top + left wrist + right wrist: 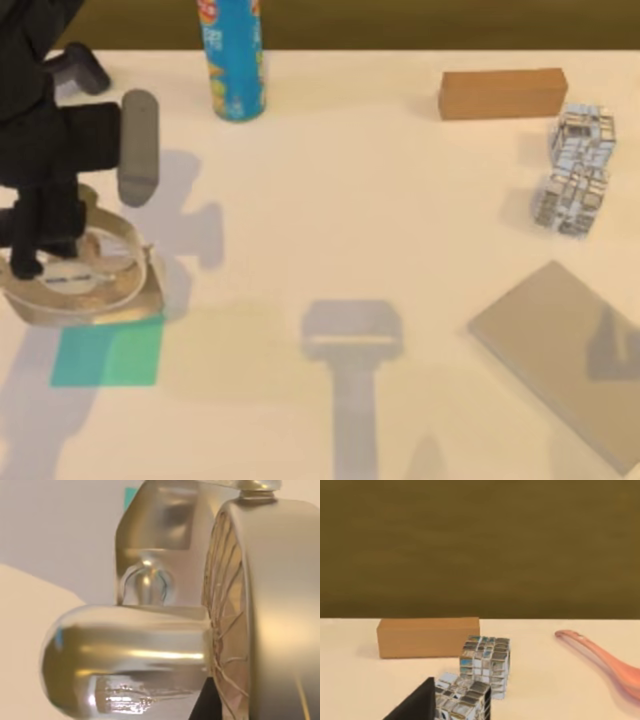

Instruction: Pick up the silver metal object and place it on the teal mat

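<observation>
The silver metal object (95,285) is a shiny chrome housing with a thick rim and inner ribs, at the table's left side. My left gripper (42,252) is shut on its rim from above. The object's near corner overlaps the far edge of the teal mat (108,355). I cannot tell whether it touches the table. The chrome housing (150,650) fills the left wrist view, with a dark fingertip (206,709) against its ribs and a sliver of the teal mat (129,495) behind. My right arm is out of the top view; one dark finger (417,705) shows in its wrist view.
A blue chips can (235,60) stands at the back left. A brown block (503,93) lies at the back right, with a mirrored stack of cubes (575,170) beside it. A grey-beige slab (560,350) lies front right. A pink spoon (605,662) shows in the right wrist view.
</observation>
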`<state>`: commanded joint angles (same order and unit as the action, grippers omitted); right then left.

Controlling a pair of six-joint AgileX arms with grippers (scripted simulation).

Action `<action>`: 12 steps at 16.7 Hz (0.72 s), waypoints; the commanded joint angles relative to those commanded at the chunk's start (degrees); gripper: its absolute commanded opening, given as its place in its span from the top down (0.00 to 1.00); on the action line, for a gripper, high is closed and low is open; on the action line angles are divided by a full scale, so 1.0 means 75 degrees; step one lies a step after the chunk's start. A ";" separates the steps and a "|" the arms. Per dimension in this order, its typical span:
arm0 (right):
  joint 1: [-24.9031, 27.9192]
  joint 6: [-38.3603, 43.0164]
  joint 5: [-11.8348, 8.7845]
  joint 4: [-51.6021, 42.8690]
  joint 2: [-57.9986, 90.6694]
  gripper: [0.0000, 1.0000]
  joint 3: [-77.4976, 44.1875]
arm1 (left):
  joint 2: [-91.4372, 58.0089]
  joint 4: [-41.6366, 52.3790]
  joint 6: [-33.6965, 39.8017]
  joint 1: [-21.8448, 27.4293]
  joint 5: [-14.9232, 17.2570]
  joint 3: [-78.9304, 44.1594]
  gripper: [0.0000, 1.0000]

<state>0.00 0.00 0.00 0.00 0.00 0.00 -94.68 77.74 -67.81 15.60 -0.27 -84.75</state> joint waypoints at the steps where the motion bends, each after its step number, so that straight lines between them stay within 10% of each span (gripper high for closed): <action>1: 0.0000 0.0000 0.0000 0.0000 0.0000 0.00 0.0000 | 0.0075 -0.0012 -0.0348 -0.0066 0.0005 0.0178 1.00; 12: 0.0000 0.0000 0.0000 0.0000 0.0000 0.00 0.0000 | 0.0144 -0.0325 -0.0904 -0.0205 0.0002 0.0765 1.00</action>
<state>0.00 0.00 0.00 0.00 0.00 0.00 -93.59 75.30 -74.58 14.06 -0.25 -79.01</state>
